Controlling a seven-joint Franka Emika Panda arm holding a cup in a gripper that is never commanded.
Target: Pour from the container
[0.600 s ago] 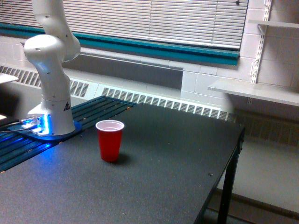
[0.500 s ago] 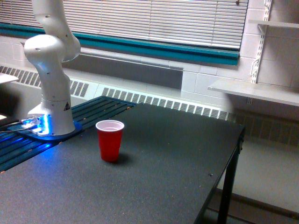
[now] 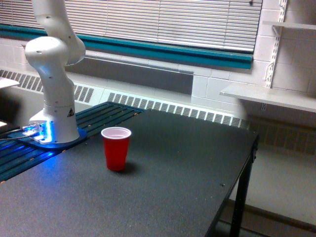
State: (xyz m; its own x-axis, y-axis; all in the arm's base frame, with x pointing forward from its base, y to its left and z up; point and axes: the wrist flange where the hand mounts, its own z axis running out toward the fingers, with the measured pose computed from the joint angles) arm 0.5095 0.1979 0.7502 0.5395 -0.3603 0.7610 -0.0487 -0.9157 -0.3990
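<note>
Standing on bench [image 3: 173,187]: red cup [image 3: 116,148], upright, near arm base [image 3: 54,123]
Fingers: out of view, cannot tell
Clear container: not seen, place unknown

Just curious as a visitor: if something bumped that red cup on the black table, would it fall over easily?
Probably. The red cup looks like thin plastic, so likely light. It narrows toward its base, so a knock near the rim could tip it. Once down, it might roll on the table.

The container lies outside this view, so its state and pose cannot be told. The only cup showing is the opaque red cup [image 3: 116,149], white inside, upright on the bench [image 3: 173,187].
</note>
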